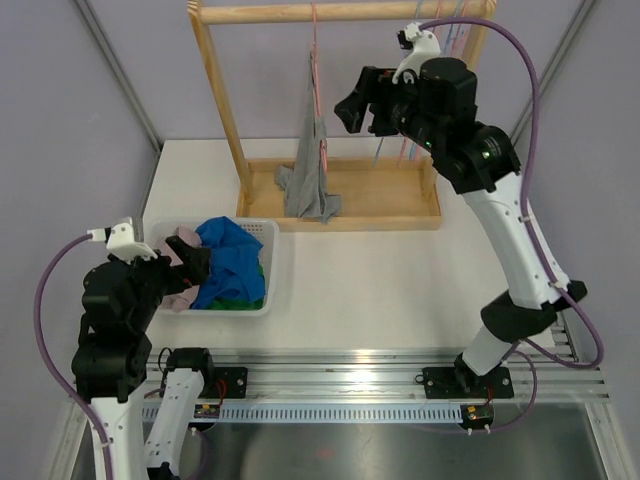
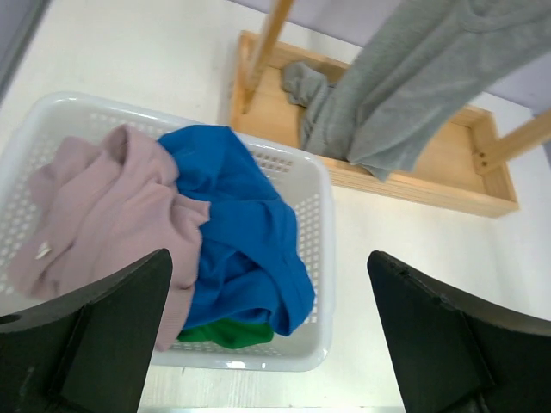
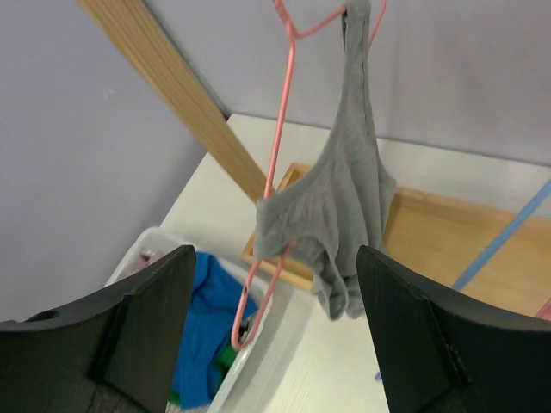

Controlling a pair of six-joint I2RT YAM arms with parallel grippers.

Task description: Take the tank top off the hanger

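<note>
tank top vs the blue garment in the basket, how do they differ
The tank top is gray, the blue garment bright blue. The tank top hangs long from a pink hanger; the blue garment lies crumpled in the white basket beside a pink garment. Both are soft cloth.
</note>
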